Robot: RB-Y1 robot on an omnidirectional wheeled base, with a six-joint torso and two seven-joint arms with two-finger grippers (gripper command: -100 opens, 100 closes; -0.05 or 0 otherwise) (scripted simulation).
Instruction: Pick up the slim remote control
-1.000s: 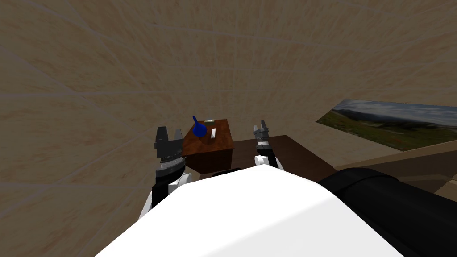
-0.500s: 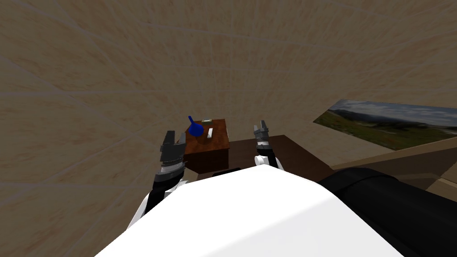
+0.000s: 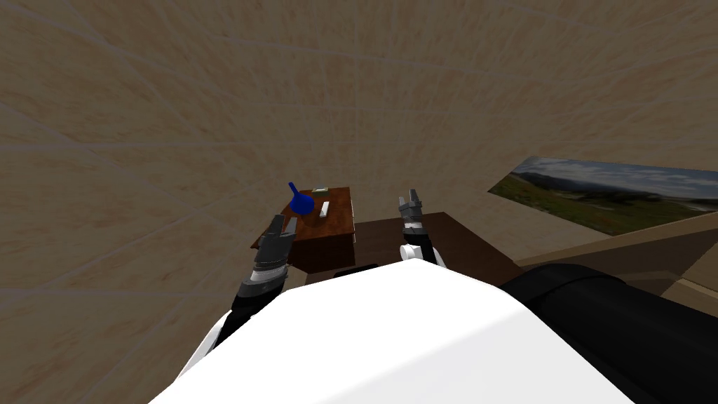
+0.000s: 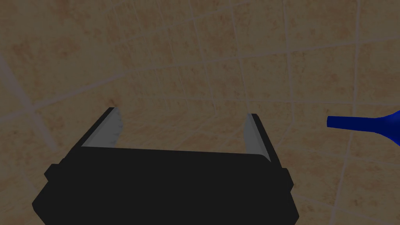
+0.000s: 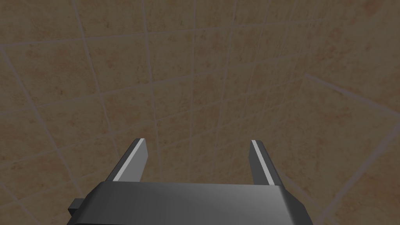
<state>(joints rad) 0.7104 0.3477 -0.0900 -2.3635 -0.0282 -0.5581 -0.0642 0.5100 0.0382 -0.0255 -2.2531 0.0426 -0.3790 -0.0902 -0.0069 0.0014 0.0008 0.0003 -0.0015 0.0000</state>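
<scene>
The slim white remote point(image 3: 324, 208) lies on top of a small brown wooden table point(image 3: 336, 226) ahead of me. Beside it stands a blue long-necked vessel point(image 3: 301, 202), and a small grey-green item point(image 3: 321, 189) sits at the table's far edge. My left gripper point(image 3: 281, 224) is open and empty at the table's near left corner, short of the remote. In the left wrist view its open gripper point(image 4: 183, 125) hangs over tan floor tiles, with the blue vessel's neck point(image 4: 363, 124) off to one side. My right gripper point(image 3: 411, 200) is to the right of the table, and the right wrist view shows its gripper point(image 5: 195, 156) open and empty.
A low dark brown surface point(image 3: 456, 245) lies right of the table. A landscape picture point(image 3: 603, 193) hangs upright at the far right, with a black rounded body point(image 3: 617, 330) nearer me. Tan tiled floor point(image 3: 175, 175) surrounds the table.
My left arm has swung right and tilted toward the table's near left corner. My view has shifted a little, so the table sits slightly further left. The right arm is unchanged.
</scene>
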